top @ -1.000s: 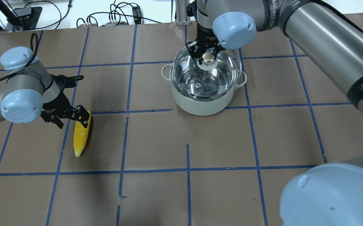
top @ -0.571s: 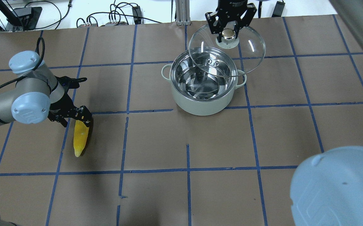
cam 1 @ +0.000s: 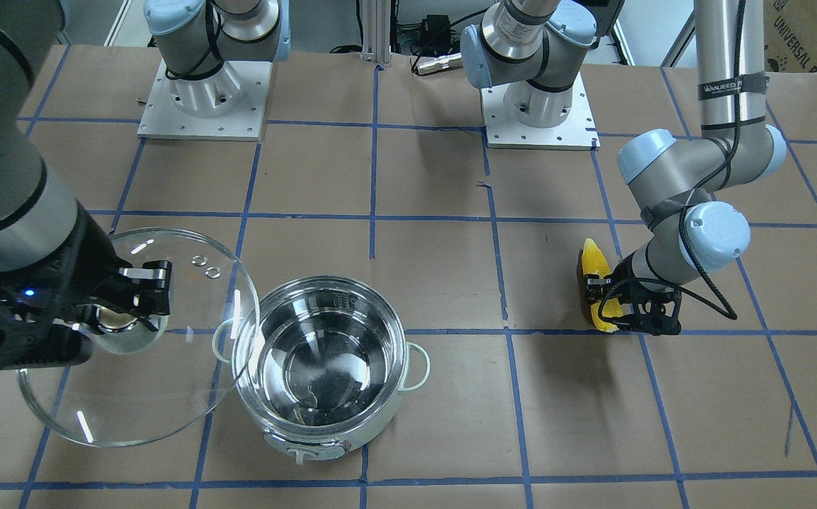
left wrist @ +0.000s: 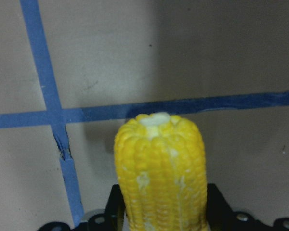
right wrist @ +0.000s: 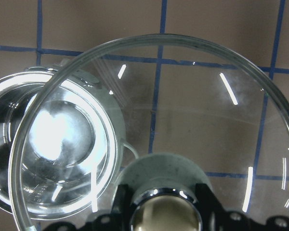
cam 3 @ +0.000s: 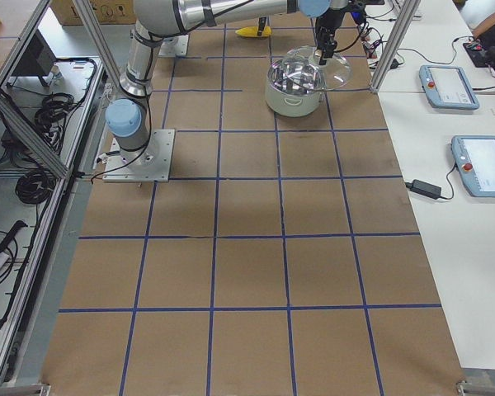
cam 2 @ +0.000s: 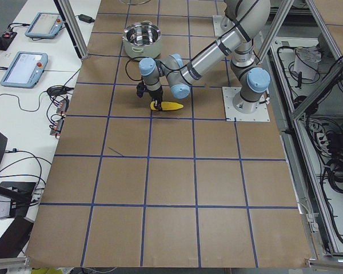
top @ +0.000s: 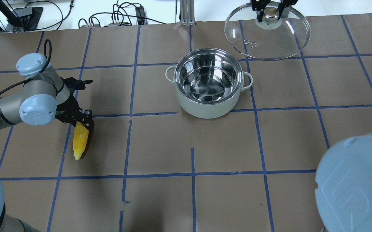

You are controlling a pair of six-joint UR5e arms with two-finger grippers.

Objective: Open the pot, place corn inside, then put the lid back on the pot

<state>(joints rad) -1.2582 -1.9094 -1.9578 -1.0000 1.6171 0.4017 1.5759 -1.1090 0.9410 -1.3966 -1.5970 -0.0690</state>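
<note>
- The right gripper point(top: 270, 14) was cut off at 12 o'clock in the overhead view; only its fingertips showed, above the lid point(top: 267, 38).
- The corn point(top: 79, 141) had its thick end hidden under the left gripper point(top: 82, 122).
- In the right wrist view, the pot point(right wrist: 9, 96) ran off at 9 o'clock and the lid's rim at 3 o'clock.
- In the left wrist view, the corn's tip ran off at 6 o'clock.

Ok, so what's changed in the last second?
The right tool, shut on the knob of the lid, lifted the lid off the pot and carried it away from the robot and to its right, clear of the rim. The left tool narrowed around the blunt end of the corn. The pot stayed put; the corn barely shifted.
</note>
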